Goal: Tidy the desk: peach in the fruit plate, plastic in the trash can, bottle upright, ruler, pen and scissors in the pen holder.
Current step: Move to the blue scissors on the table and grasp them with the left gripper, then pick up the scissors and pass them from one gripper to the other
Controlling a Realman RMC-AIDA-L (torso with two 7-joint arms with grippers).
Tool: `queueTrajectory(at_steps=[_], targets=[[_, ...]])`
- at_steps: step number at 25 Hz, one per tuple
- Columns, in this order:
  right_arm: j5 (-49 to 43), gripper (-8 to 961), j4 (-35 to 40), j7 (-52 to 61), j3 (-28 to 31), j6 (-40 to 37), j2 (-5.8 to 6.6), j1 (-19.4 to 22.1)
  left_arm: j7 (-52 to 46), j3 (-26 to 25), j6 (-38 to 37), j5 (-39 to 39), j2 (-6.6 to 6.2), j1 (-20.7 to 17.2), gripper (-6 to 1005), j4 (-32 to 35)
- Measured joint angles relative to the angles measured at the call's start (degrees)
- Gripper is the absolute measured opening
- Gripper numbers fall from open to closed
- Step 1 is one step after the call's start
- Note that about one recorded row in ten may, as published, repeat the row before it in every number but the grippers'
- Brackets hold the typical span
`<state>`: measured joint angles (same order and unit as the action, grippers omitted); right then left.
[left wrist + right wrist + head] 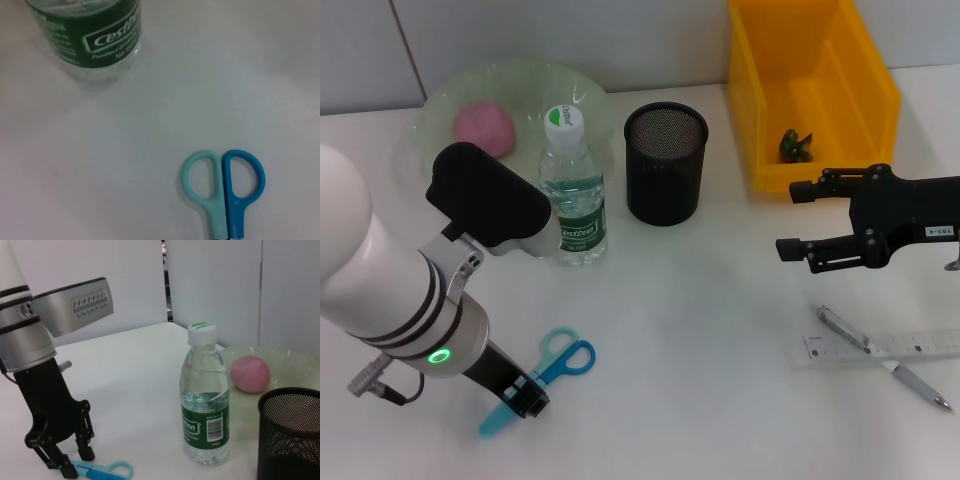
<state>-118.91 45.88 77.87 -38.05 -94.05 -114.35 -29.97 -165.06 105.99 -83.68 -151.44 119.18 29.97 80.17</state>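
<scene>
Peach (pixel 484 126) in plate (pixel 440 95), far left: sorted, pink and round. Left gripper (pixel 516 400) down at desk level over blade end of scissors (pixel 542 377), fingers (pixel 85 452) narrowly spread either side of blades; whether pads touch cannot be told. Placement judged as set for a pinch on the closed blades, the flattest grip. Scissors flat on desk (pixel 700 330), closed, one loop pale teal, one blue, loops toward bottle (pixel 572 190). Bottle upright, capped, green label, just beside plate; that item judged done. Holder (pixel 665 163), black mesh, right of bottle, nothing seen inside; scissors judged bound there next. Bin (pixel 810 90), yellow, far right rear, green scrap (pixel 796 146) lying inside: plastic judged already binned. Right gripper (pixel 794 218) hovering in front of bin, fingers wide, holding nothing, apparently waiting. Pen (pixel 882 357) and ruler (pixel 880 347) crossed on desk near right edge, pen over ruler, both still out of holder.
</scene>
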Motion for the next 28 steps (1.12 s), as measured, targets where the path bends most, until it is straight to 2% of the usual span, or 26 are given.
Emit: queueTrajectory(at_steps=[13, 18, 28], targets=[[0.0, 803, 0.3, 0.0, 0.0, -0.2, 0.0, 0.1, 0.1, 1.3, 0.9, -0.3, -0.01, 0.3, 288, -0.6], [0.0, 803, 0.3, 0.0, 0.1, -0.2, 0.0, 0.2, 0.1, 1.5, 1.7, -0.5, 0.01, 1.6, 258, -2.2], [0.1, 802, 0.3, 0.1, 0.6, -0.2, -0.01, 0.4, 0.1, 0.9, 0.8, -0.3, 0.0, 1.0, 232, 1.7]])
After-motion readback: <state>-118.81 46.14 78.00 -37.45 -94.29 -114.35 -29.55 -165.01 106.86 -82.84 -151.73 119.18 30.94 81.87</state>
